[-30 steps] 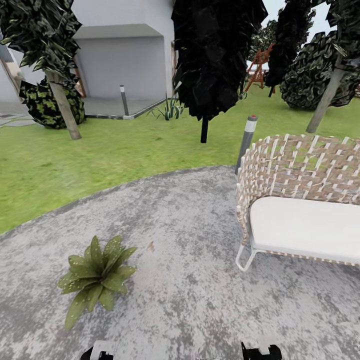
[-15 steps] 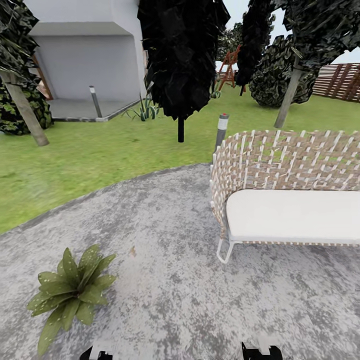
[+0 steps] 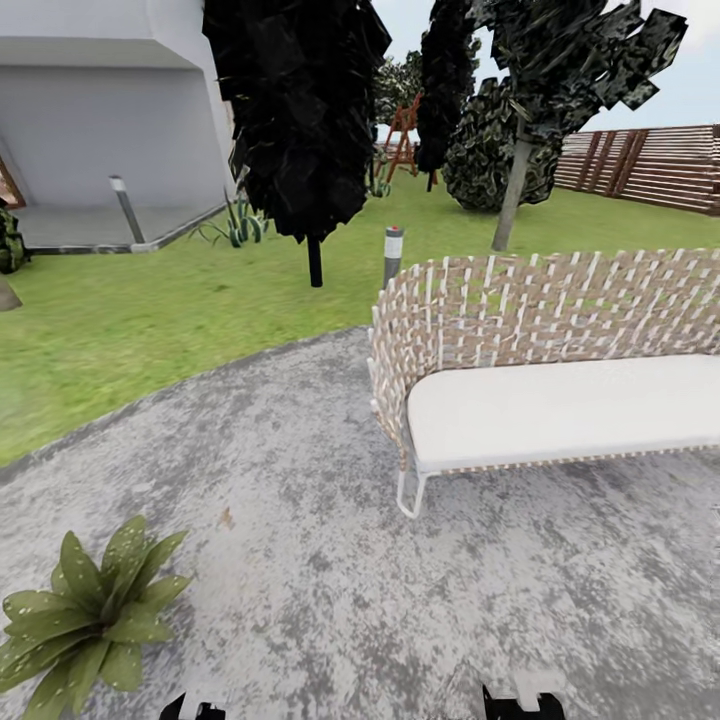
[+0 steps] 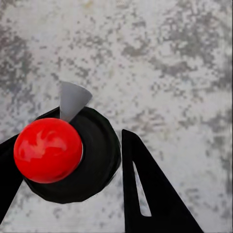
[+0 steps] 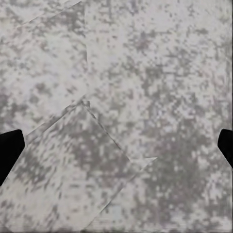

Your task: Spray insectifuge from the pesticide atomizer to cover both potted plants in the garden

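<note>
One potted plant [image 3: 85,620], a low rosette of speckled green leaves, stands on the grey stone patio [image 3: 300,560] at the lower left of the head view. In the left wrist view, the pesticide atomizer [image 4: 92,160] is seen from above as a round black top with a red knob and a grey spout. My left gripper [image 4: 68,145] is shut on it, one black finger [image 4: 145,194] pressed to each side, above bare patio stone. My right gripper [image 5: 116,141] is open wide over the stone, holding nothing.
A wicker sofa [image 3: 540,330] with a white cushion stands on the patio's right half. Behind it are a grey bollard lamp [image 3: 392,255], a dark tree [image 3: 300,110], lawn [image 3: 120,320], a brown slatted fence [image 3: 650,165] and a grey house [image 3: 100,110].
The whole head view has swung to the right. The plant and house now sit further left in the picture, and the fence has come into view. The things themselves have not moved.
</note>
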Tool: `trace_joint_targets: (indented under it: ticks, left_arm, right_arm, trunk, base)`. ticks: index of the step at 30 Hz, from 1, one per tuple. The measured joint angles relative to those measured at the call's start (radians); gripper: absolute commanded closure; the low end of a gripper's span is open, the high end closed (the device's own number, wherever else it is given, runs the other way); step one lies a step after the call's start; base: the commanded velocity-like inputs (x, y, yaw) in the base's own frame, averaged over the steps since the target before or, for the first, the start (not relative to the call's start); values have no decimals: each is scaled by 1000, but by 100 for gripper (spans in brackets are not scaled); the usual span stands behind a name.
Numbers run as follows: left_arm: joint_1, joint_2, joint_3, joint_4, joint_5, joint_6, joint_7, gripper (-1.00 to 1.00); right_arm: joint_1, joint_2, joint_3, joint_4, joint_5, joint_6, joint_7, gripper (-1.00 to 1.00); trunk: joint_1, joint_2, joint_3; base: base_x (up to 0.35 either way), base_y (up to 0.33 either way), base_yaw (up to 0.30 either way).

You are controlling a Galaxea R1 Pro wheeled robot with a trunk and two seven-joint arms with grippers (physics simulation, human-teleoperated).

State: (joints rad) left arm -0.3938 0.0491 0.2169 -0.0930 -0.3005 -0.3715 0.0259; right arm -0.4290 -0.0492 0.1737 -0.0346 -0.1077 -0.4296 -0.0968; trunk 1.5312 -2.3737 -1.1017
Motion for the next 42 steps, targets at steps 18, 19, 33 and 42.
trace_joint_targets:
  ticks: [18, 19, 33, 42]
  left_arm:
    - [0, 0, 1, 0, 0, 0, 0, 100]
    - [0, 0, 1, 0, 0, 0, 0, 100]
    - [0, 0, 0, 0, 0, 0, 0, 100]
    - [0, 0, 0, 0, 0, 0, 0, 100]
  right_arm:
    - [0, 0, 0, 0, -1, 0, 0, -100]
    - [0, -1, 0, -1, -2, 0, 0, -100]
    - [0, -6, -1, -2, -8, 0, 0, -100]
    - [0, -6, 0, -1, -8, 0, 0, -100]
  trunk:
    - [0, 0, 10]
    - [0, 0, 10]
    - [0, 0, 10]
    - [0, 0, 10]
  base:
    - [0, 0, -299]
    - [0, 0, -298]
    - [0, 0, -298]
    - [68, 0, -298]
